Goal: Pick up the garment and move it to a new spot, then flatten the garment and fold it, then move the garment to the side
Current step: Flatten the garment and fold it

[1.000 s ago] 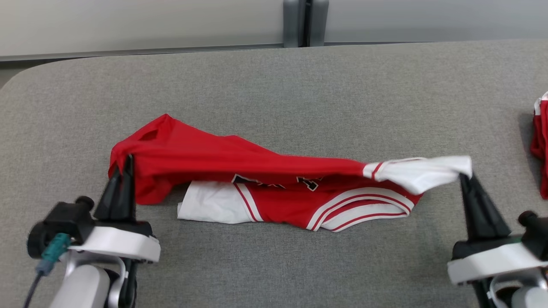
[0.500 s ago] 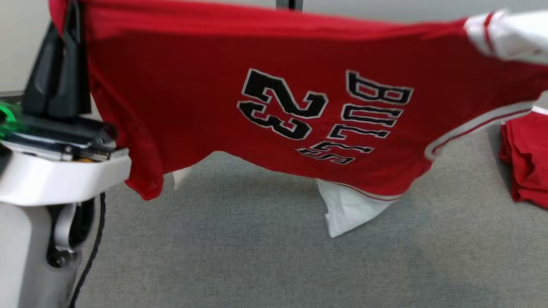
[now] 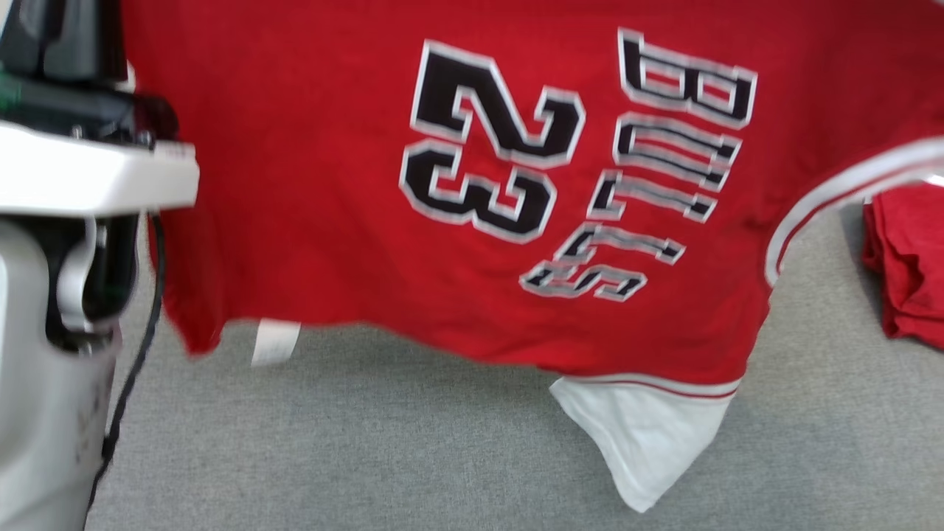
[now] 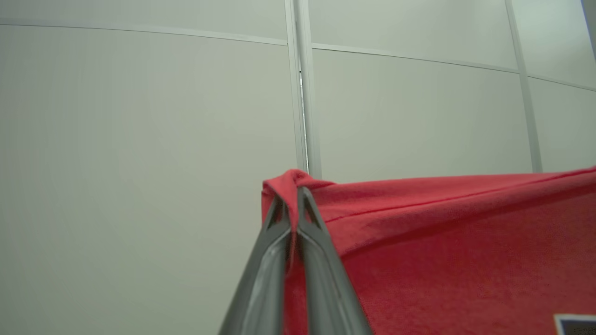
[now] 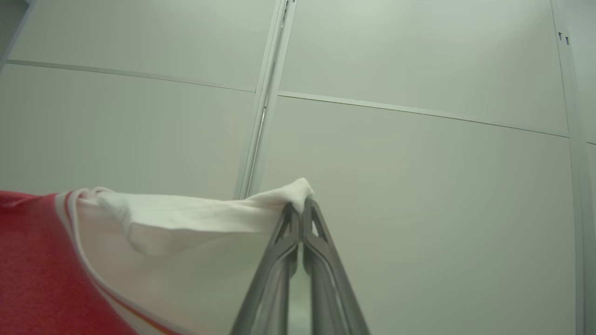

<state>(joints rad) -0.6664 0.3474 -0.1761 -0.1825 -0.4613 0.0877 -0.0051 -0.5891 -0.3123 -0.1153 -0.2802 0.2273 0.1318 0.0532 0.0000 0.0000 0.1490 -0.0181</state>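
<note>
The garment [image 3: 332, 221] is a red jersey with a black "23" and lettering, white trim and white sleeves. It hangs spread in the air above the grey table [image 3: 369, 450], and one white sleeve [image 3: 645, 442] dangles at its lower edge. My left gripper [image 4: 292, 197] is shut on a bunched red corner of the garment [image 4: 442, 242]. Shut on a white sleeve edge [image 5: 195, 218] is my right gripper [image 5: 302, 207]. The left arm's white wrist [image 3: 88, 177] stands at the head view's left edge.
A second red cloth [image 3: 911, 265] lies bunched on the table at the right edge. Pale wall panels [image 4: 139, 139] with a vertical seam stand behind the table.
Both grippers have risen, lifting the jersey off the table. It now hangs stretched between them, higher and closer to the head camera than half a second ago.
</note>
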